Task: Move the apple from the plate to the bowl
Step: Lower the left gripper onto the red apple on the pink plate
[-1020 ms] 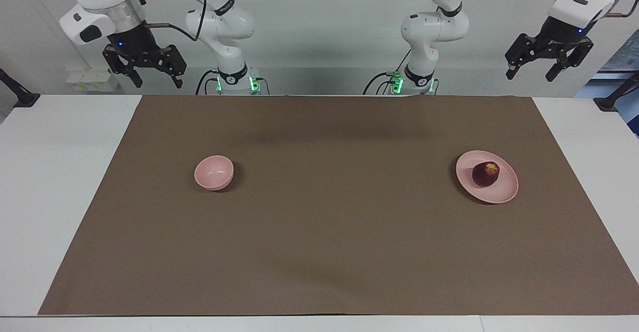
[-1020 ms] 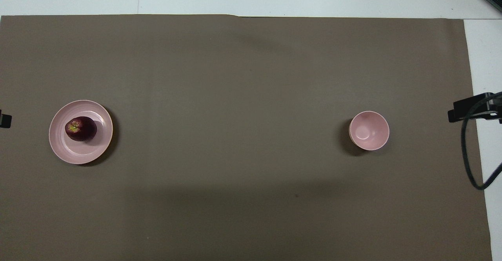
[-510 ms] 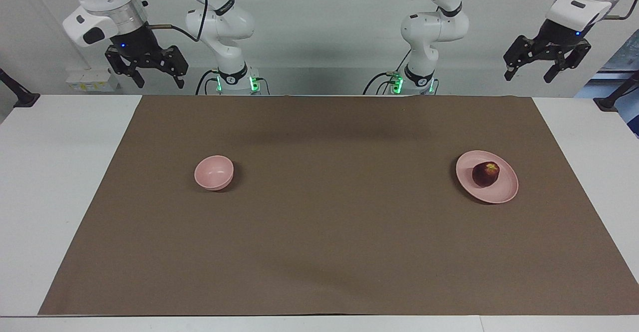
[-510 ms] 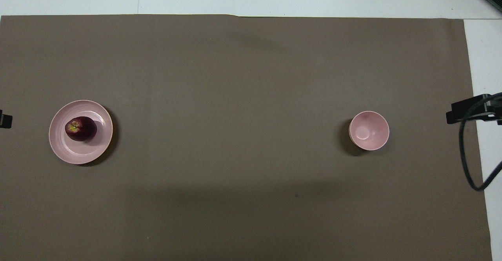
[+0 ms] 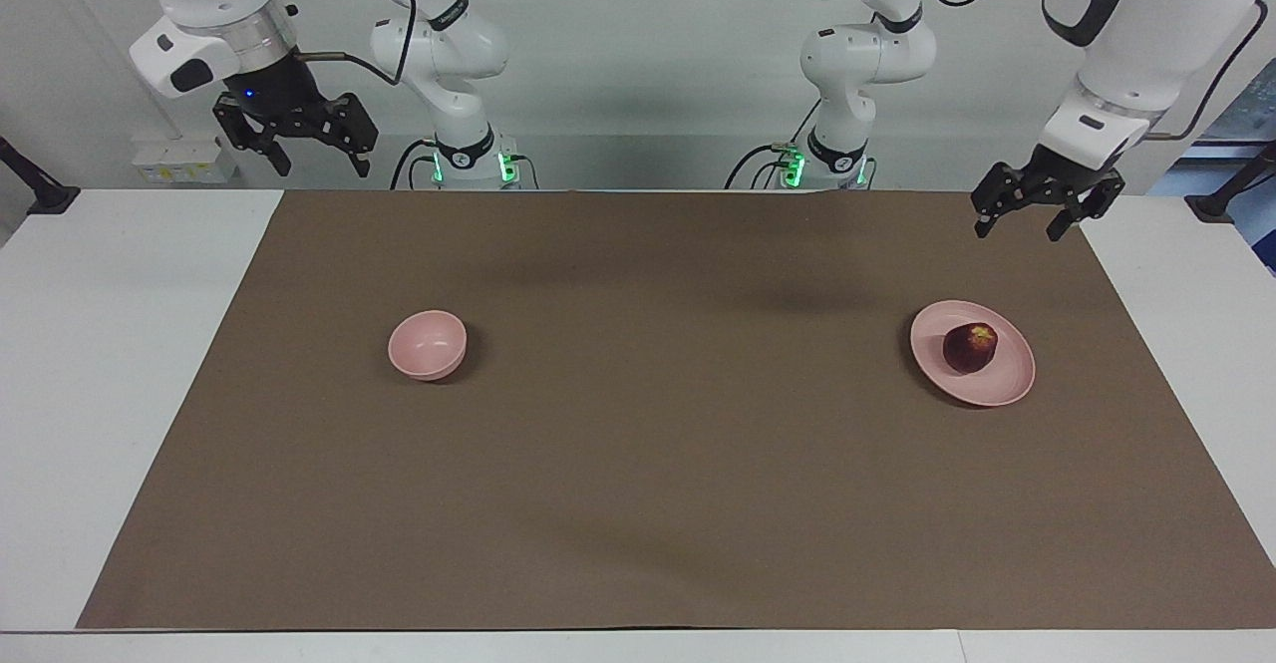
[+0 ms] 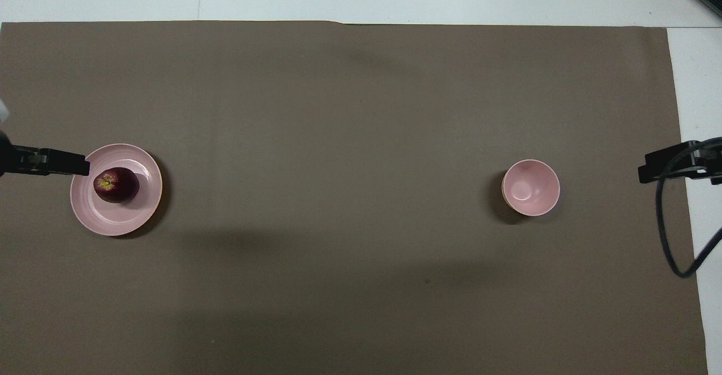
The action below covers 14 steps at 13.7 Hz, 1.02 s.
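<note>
Apple [image 5: 970, 347] sits untouched on the plate [image 5: 1002, 387] at my left arm's end, bowl [image 5: 427, 345] empty toward the right arm's end; my left gripper [image 5: 1032, 214], fingers spread, hangs over the mat [image 5: 638, 484] near the plate, right gripper [image 5: 294, 140] waits spread: whole transfer remains.

The left tool [image 5: 1033, 216] now hangs much lower than a second ago, down over the brown mat's [image 5: 648, 444] edge at the left arm's end of the table, its fingers spread; in the overhead view its tip reaches the plate's [image 6: 132, 217] rim. The right tool [image 5: 314, 153] has barely moved.
</note>
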Tool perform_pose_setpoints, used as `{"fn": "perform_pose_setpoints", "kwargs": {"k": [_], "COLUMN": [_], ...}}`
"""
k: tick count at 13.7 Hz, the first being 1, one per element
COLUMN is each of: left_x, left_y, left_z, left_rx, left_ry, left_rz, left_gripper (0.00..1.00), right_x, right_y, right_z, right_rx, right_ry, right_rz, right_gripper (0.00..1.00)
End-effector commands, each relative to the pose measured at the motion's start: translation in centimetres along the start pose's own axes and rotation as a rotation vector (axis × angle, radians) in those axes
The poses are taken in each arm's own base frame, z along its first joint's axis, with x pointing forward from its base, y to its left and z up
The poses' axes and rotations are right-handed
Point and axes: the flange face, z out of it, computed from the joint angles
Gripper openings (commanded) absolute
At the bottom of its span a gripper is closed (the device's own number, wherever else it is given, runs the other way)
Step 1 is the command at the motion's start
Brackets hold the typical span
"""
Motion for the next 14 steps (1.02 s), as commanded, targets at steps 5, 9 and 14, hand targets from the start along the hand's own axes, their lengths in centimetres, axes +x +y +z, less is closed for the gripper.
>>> {"fn": "perform_pose_setpoints", "kwargs": {"k": [5,9,14], "left_x": [0.7,0.6,-1.2], "left_y": [-3.3,-4.3,-5.8], "left_z": [11.3,17.2,20.9], "left_rx": [0.006,0.006,0.005], "left_ry": [-0.023,-0.027,-0.038], "left_rz": [0.07,0.081,0.078], "left_gripper": [1.0,1.0,1.0], "right_x": [0.5,2.5,2.9], "right_y": [-1.8,-5.7,-11.7], "right_z": [4.3,7.6,10.7], "right_rx": [0.002,0.001,0.02], "right_ry": [-0.027,-0.052,-0.134], "right_rz": [0.104,0.21,0.405], "right_gripper": [1.0,1.0,1.0]}}
